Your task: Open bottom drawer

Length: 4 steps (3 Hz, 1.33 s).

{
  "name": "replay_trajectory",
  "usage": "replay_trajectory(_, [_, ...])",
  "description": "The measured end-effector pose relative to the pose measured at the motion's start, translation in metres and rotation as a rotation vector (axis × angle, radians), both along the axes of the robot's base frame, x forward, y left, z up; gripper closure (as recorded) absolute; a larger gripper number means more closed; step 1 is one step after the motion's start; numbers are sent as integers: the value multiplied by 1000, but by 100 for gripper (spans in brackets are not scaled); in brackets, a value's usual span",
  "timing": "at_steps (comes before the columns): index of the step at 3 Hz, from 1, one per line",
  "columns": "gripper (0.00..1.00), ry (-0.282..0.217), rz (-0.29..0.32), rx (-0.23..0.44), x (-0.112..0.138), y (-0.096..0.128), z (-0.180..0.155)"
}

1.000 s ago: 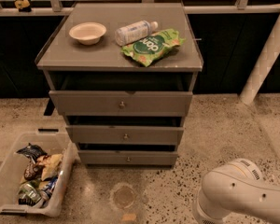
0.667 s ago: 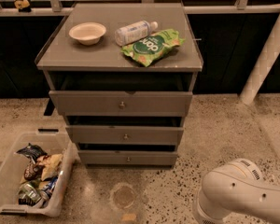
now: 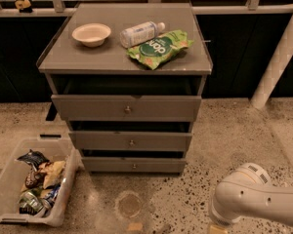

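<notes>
A grey cabinet stands in the middle of the camera view with three drawer fronts. The bottom drawer (image 3: 134, 165) is the slimmest, lowest front, with a small round metal knob at its centre; it sits nearly flush under the middle drawer (image 3: 131, 141). The top drawer (image 3: 126, 107) is the tallest front. My white arm (image 3: 256, 201) enters at the lower right, well right of and below the cabinet. The gripper itself is out of the picture.
On the cabinet top (image 3: 63, 62) lie a cream bowl (image 3: 91, 34), a plastic bottle (image 3: 141, 33) on its side and a green snack bag (image 3: 158, 48). A clear bin (image 3: 10, 179) of snacks sits on the floor at lower left. A white post (image 3: 278, 57) leans at right.
The view has not shifted; the arm at lower right stays about where it was. The drawers look unchanged.
</notes>
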<state>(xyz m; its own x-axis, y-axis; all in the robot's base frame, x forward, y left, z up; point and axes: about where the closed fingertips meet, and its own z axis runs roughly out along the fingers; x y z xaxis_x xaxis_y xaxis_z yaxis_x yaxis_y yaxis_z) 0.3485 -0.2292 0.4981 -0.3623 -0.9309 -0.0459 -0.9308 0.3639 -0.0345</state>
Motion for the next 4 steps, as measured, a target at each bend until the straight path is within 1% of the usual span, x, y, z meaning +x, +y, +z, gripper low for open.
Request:
replay_trajectory(1, [0,-51,-5,36,48,-26,-21])
replay_trajectory(2, [0,-113,56,46,86,-26,-11])
replay_trajectory(3, [0,-113,56,46,86,-26,-11])
replay_trajectory(4, [0,-111,33,87,88,-39,-14])
